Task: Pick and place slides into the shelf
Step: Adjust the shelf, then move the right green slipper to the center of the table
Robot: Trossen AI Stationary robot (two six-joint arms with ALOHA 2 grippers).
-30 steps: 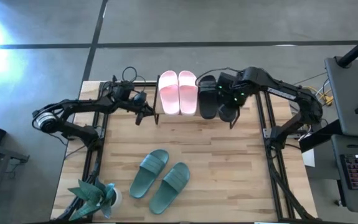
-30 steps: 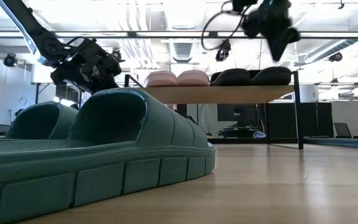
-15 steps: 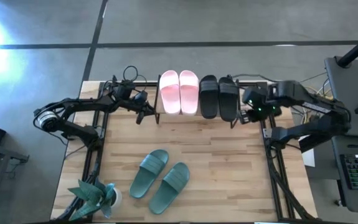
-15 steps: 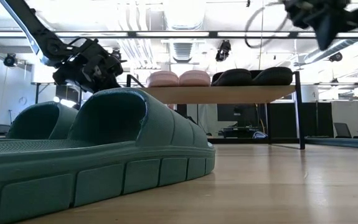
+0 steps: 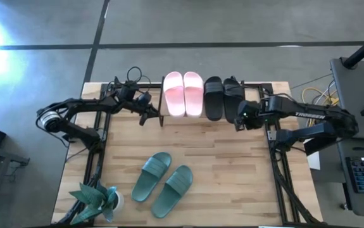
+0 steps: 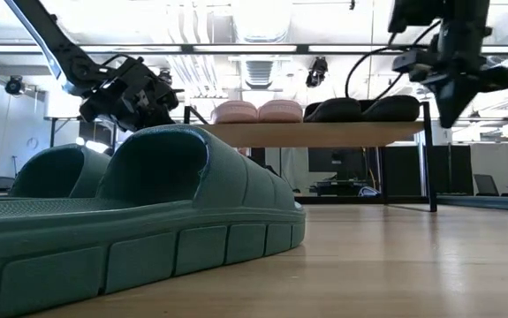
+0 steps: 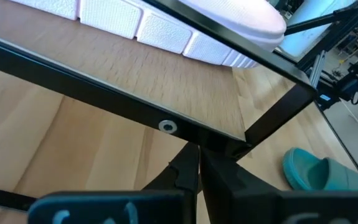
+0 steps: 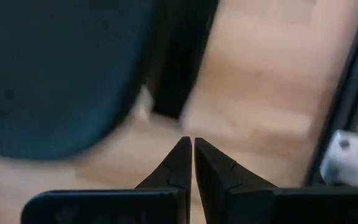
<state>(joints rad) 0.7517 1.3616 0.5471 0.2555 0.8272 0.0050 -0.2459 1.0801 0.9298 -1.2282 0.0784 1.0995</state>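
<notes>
Pink pair [image 5: 183, 93] and black pair [image 5: 223, 98] side by side on shelf [image 5: 197, 116], green pair [image 5: 163, 183] on table

A potted plant [image 5: 96, 199], apparently artificial, occupies the table [image 5: 232, 177] corner.

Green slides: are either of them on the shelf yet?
No. In the high view both green slides lie on the table near its front, while the shelf holds only the pink pair and the black pair.

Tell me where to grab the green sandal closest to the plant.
Take the green sandal by its wide strap, coming straight down from above. It lies flat on the table, sole down, and the raised strap arches over an open gap a tool finger can probably slip under.
</notes>
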